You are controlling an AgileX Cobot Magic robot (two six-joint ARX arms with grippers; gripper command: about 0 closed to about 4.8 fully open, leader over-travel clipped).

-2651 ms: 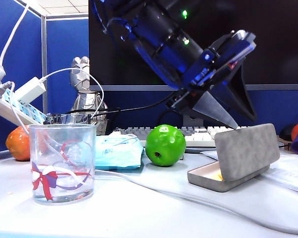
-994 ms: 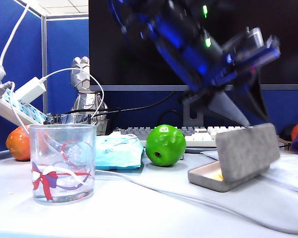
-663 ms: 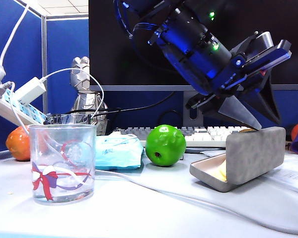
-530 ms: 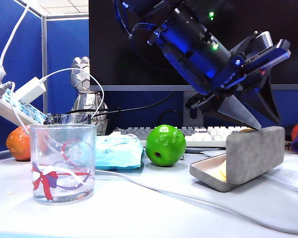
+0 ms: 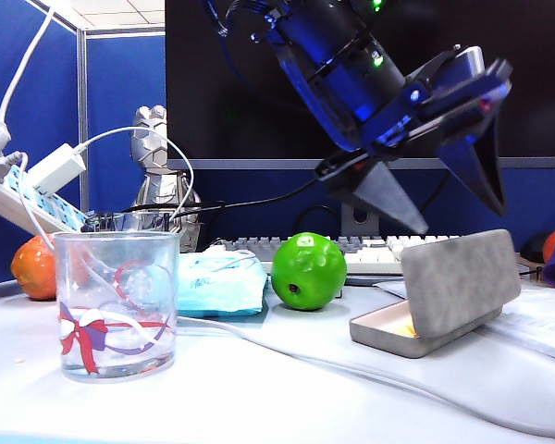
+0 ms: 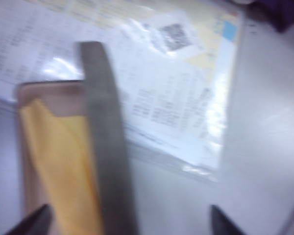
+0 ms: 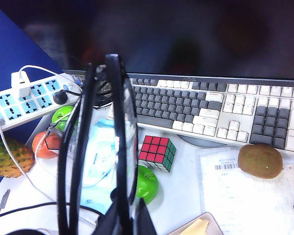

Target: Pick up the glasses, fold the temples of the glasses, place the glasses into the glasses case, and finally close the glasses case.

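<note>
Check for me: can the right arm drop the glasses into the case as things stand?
Probably not yet. The right gripper is shut on the glasses, but the glasses case lid leans half-closed over the tray, and the open left gripper hovers right above it.

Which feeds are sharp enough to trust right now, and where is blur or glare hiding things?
Left wrist view: motion-blurred throughout; the glasses case and yellow cloth are smeared, glare whitens the printed sheet, and the left gripper is open. Right wrist view: keyboard sharp; the glasses, held close by the right gripper, look soft. Exterior view: table sharp, dark arm slightly soft.
</note>
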